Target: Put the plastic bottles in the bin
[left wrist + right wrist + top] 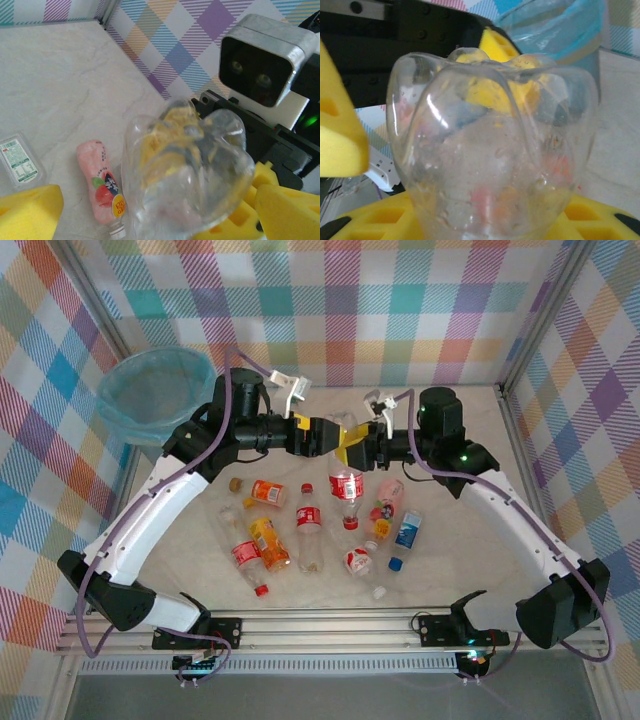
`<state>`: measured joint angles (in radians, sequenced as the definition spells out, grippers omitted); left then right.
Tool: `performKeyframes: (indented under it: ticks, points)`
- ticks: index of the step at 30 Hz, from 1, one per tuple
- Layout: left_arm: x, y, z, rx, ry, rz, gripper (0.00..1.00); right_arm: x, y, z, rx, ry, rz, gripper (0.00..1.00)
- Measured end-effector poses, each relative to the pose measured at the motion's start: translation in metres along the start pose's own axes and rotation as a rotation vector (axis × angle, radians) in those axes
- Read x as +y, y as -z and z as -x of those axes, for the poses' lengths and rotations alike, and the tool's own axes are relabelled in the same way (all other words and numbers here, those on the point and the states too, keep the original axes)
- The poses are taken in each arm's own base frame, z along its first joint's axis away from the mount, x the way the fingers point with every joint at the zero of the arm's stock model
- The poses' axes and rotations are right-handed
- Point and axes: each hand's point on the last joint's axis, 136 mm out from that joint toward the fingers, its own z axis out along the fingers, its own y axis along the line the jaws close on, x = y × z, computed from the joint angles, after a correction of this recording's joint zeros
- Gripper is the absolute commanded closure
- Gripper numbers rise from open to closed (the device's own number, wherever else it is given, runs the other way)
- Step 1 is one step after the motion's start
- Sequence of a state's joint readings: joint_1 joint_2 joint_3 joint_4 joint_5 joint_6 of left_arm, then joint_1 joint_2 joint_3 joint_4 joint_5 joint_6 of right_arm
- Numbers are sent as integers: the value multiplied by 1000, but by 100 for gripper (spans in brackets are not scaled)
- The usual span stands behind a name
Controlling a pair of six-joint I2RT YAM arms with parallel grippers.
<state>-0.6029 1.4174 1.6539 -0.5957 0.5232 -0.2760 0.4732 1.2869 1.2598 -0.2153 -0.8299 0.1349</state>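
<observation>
Clear plastic is the trouble here: the clear bottle [343, 426] hangs in the air mid-worktop, caught between two arms that meet nose to nose. The right end effector [352, 445] appears clamped on it. The left end effector [322, 435] stands open, its yellow foam pads [30, 212] straddling the bottle, the near one well clear of the wall.

This looks like a handover, and its weak point is timing. If the right lets go before the left has closed, the bottle would drop onto the loose bottles [300, 530] lying at 6 o'clock and scatter them. An empty thin-walled bottle may also buckle under a squeeze and squirt out sideways. The two end effectors sit nearly touching, so a small misalignment could knock foam against foam.

The bin [130, 410], lined with a pale blue bag, waits at 10 o'clock near the far corner, well apart from the held bottle.

The worktop [440, 580] is pale and marbled, probably slick enough for a round bottle to roll. Pastel plaid walls [400, 300] enclose it, with an aluminium rail [330, 625] at the near edge.
</observation>
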Motion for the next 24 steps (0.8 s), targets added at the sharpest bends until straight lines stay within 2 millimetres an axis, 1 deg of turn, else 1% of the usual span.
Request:
performKeyframes:
  ticks: [5, 13, 14, 19, 21, 24]
  points:
    - [-4, -1, -2, 9, -5, -19, 12, 9, -4, -1, 7, 12, 37, 51]
    - [-8, -2, -4, 19, -8, -35, 27, 11, -11, -5, 23, 17, 56, 50]
    - [-9, -2, -5, 20, -9, -38, 27, 11, -12, -5, 25, 17, 59, 50]
    - [-9, -2, -5, 21, -11, -42, 35, 13, -16, -1, 31, 18, 73, 49]
    - [-9, -2, -5, 21, -10, -40, 37, 12, -16, -2, 33, 16, 72, 46]
    - [-8, -2, -4, 18, -10, -32, 46, 11, -16, -2, 33, 16, 63, 41]
